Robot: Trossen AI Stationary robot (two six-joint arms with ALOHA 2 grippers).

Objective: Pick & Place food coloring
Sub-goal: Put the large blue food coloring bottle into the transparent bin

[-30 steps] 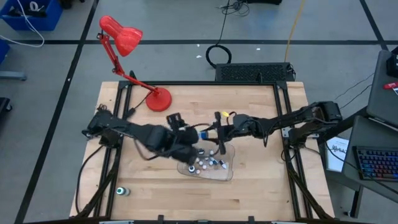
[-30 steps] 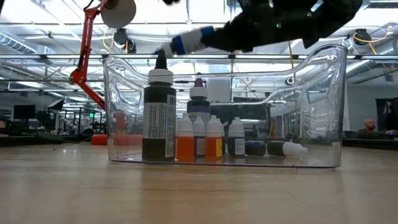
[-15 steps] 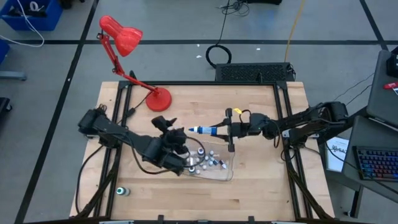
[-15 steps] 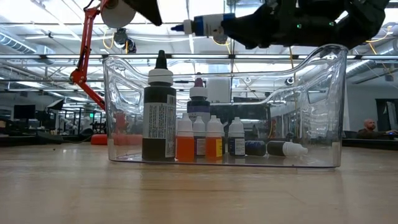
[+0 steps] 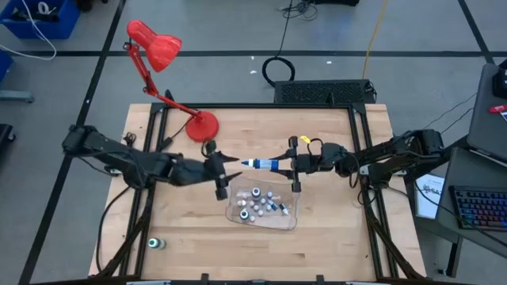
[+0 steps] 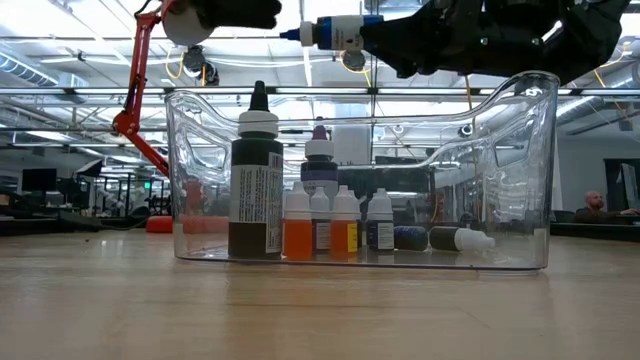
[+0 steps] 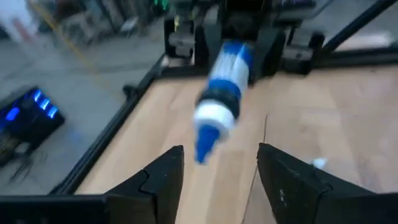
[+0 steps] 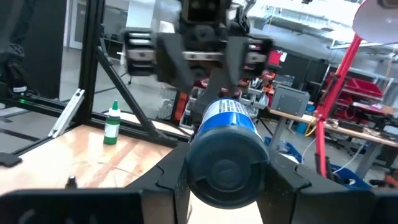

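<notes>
A blue-labelled food coloring bottle (image 5: 261, 165) with a white shoulder and blue tip lies level in the air above the tray's far edge. My right gripper (image 5: 287, 165) is shut on it. My left gripper (image 5: 228, 169) is open and faces the bottle's tip (image 7: 203, 149) from the table's left; its fingers stand on either side of the tip without touching it. In the low view the bottle (image 6: 335, 32) hangs above the clear tray (image 6: 500, 170). Several small bottles (image 5: 257, 204) stand or lie in the tray (image 5: 289, 222). My right gripper pinches the blue-labelled bottle at its base end (image 8: 227, 127) between the two fingers (image 8: 171, 177). The fingers come in level from the table's right and lie along the bottle. The bottle is lifted clear and level, its tip pointing toward the table's left.
A red desk lamp (image 5: 202, 125) stands on the table's far left part. A small green-capped bottle (image 5: 156, 243) stands near the near left corner. Bare wood lies left and right of the tray. A tall dark bottle (image 6: 257, 185) stands in the tray's left end.
My left gripper has drawn back from over the tray toward the table's left and far side, and now points at the bottle's tip. My right gripper has carried the bottle a little toward the table's right and up; the bottle has turned from tilted to level.
</notes>
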